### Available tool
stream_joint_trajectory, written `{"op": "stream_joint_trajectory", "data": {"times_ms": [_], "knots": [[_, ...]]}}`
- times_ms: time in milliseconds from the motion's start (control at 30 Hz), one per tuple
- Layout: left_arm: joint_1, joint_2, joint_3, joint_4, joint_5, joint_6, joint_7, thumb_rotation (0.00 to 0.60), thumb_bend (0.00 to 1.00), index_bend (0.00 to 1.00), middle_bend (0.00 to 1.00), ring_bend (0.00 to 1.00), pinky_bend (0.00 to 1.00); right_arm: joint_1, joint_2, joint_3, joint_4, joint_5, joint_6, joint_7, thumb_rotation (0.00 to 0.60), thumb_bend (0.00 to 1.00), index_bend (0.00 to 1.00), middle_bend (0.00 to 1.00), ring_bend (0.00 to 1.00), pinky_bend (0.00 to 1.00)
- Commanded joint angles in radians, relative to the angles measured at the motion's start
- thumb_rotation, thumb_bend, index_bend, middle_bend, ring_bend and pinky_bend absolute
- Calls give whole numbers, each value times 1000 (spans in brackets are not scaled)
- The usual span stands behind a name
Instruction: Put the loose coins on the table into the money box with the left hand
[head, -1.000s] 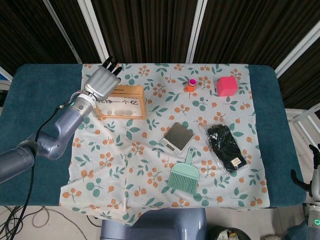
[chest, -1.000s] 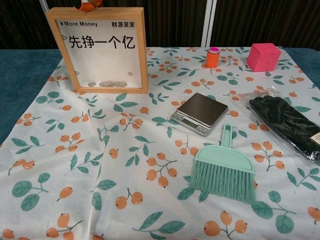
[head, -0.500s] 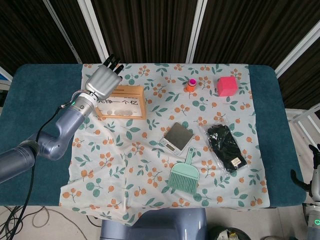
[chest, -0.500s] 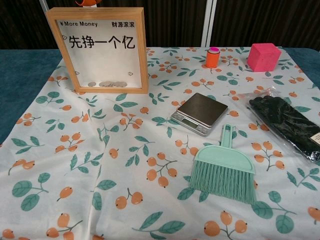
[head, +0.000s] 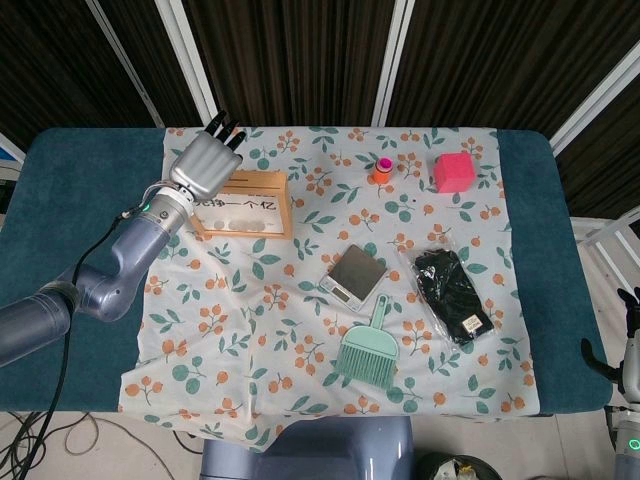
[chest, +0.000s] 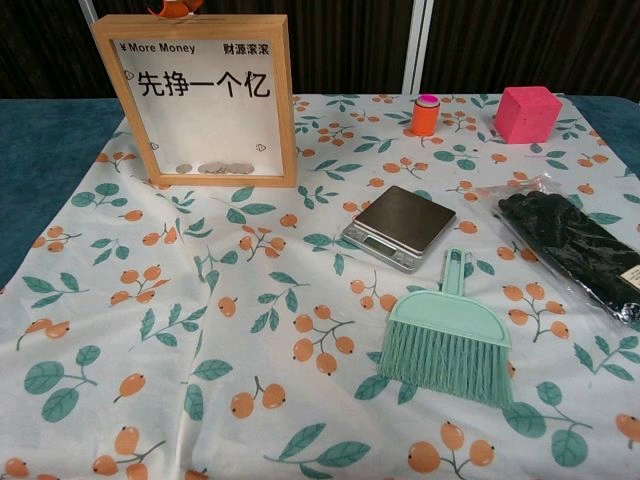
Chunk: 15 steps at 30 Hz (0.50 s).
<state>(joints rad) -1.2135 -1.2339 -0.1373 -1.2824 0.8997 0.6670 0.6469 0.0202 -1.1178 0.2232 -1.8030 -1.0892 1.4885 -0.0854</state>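
The money box (chest: 205, 100), a wooden frame with a white printed front, stands upright at the table's back left; in the head view the money box (head: 250, 205) shows from above. Several coins (chest: 215, 168) lie at its bottom behind the pane. My left hand (head: 205, 165) hovers over the box's top left corner, fingers stretched toward the far edge. Only something orange at the hand peeks above the frame in the chest view. Whether the hand holds it is unclear. No loose coin shows on the cloth. My right hand (head: 625, 340) hangs off the table's right end, fingers apart, empty.
A small silver scale (chest: 398, 226) sits mid-table, with a mint brush (chest: 447, 338) in front of it. A black packet (chest: 575, 250) lies at the right. An orange bottle (chest: 426, 114) and a pink cube (chest: 528, 112) stand at the back.
The left hand still hovers above the box's top edge. Nothing on the table has moved.
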Motion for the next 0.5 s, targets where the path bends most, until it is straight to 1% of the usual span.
{"op": "stream_joint_trajectory", "data": {"times_ms": [33, 500], "knots": [[-4, 3, 4, -4, -10, 1, 8, 600, 406, 596, 122, 0, 0, 0, 0, 0, 1, 0, 0, 0, 600, 394, 141, 75, 59, 0], [-20, 0, 21, -10, -58, 9, 43, 600, 354, 561, 118, 0, 0, -1, -1, 1, 3, 0, 3, 0, 600, 395, 141, 75, 59, 0]]}}
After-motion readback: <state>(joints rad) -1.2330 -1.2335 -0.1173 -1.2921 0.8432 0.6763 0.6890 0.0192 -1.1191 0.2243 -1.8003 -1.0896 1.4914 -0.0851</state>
